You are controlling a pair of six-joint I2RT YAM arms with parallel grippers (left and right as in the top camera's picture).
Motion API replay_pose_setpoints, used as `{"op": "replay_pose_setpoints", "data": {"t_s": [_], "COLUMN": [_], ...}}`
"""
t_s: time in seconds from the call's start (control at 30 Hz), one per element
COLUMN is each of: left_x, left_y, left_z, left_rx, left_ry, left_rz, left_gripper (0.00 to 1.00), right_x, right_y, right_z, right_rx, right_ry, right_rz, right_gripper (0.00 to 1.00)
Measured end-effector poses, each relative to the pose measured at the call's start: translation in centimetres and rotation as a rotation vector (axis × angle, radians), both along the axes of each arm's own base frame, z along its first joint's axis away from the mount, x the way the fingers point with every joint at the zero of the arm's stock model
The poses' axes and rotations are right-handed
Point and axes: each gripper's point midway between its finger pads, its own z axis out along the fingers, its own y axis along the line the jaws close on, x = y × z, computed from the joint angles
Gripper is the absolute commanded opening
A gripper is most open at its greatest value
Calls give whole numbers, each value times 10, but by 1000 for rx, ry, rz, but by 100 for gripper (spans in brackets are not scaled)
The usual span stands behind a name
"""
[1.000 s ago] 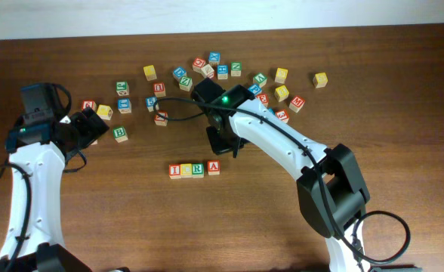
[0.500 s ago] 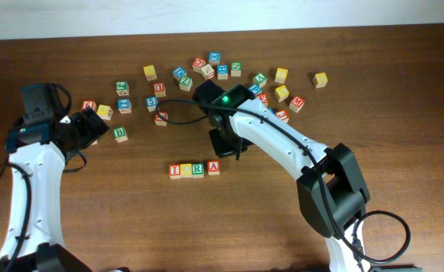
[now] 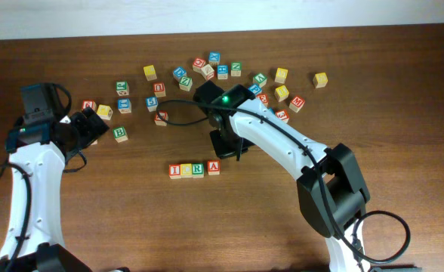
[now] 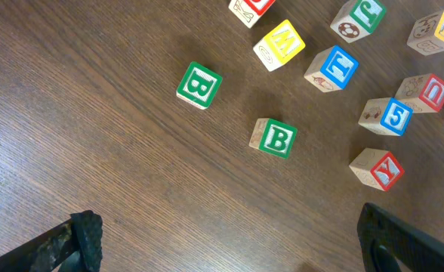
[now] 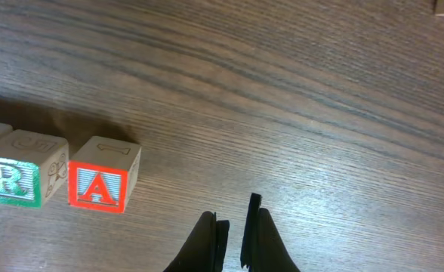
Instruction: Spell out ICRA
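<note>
Right claw [image 5: 235,217], pressed together, hovers near A cube [image 5: 99,187]; scattered cubes [image 3: 150,72] lie beyond.

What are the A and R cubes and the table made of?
A cube and R cube: apparently pale bare wood, faint grain on unpainted sides, letter faces painted matte. Table: dark brown wood or wood-look laminate, can't tell which; streaky grain, slight sheen.

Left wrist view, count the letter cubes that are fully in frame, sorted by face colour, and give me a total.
Green cubes: 2
Blue cubes: 2
Red cubes: 2
Yellow cube: 1
Total: 7
</note>
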Motion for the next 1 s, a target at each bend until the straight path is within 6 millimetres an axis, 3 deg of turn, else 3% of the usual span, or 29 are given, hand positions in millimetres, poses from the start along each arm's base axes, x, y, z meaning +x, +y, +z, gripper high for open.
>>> {"op": "replay_pose_setpoints", "data": {"t_s": [0.6, 1.0], "left_x": [0, 0], "left_y": [0, 0], "left_z": [0, 0], "left_rx": [0, 0], "left_ry": [0, 0], "left_rz": [0, 0], "left_gripper": [99, 99], "right_x": [0, 1], "right_y": [1, 13], "right_z": [0, -1], "right_rx": [4, 66], "right_ry": [0, 8], "right_rz": [0, 1], "right_gripper": [5, 5]}}
